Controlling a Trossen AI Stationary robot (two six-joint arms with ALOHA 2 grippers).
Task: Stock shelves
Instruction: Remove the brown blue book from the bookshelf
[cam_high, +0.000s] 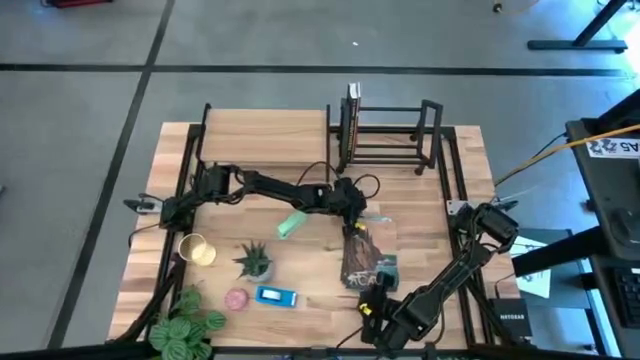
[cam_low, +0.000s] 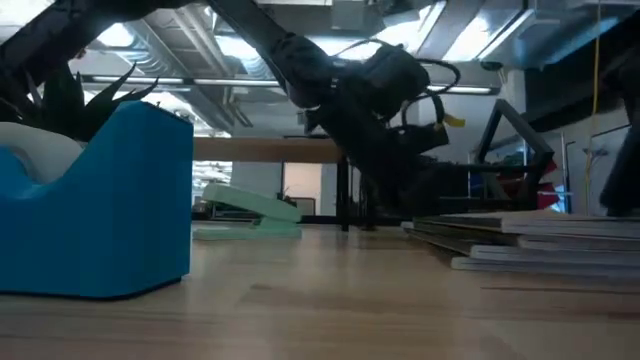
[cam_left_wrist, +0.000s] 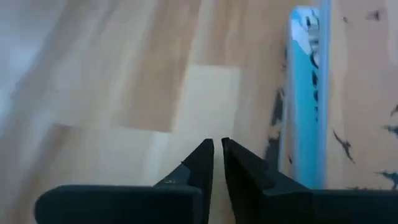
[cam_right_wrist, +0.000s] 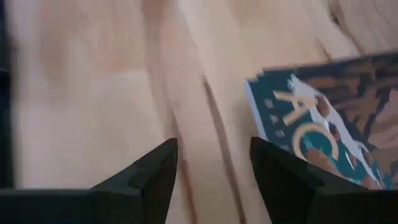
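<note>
A blue tape dispenser (cam_low: 95, 205) is sitting nearest on the bench (cam_high: 310, 290), left of a green stapler (cam_high: 290, 226). The wooden shelf (cam_high: 265, 132) is standing at the far left and the black book rack (cam_high: 388, 135) just right of it. The left gripper (cam_high: 352, 212) is hovering mid-bench over a stack of books (cam_high: 362, 255), fingers (cam_left_wrist: 205, 163) nearly together. The right gripper (cam_high: 372, 300) is hanging at the near edge beside the books, fingers (cam_right_wrist: 152, 171) apart.

Grey floor around a wood table.
Dark seams cross the floor (cam_high: 250, 40); the table (cam_high: 310, 285) is light planks; ceiling lights glare overhead.
</note>
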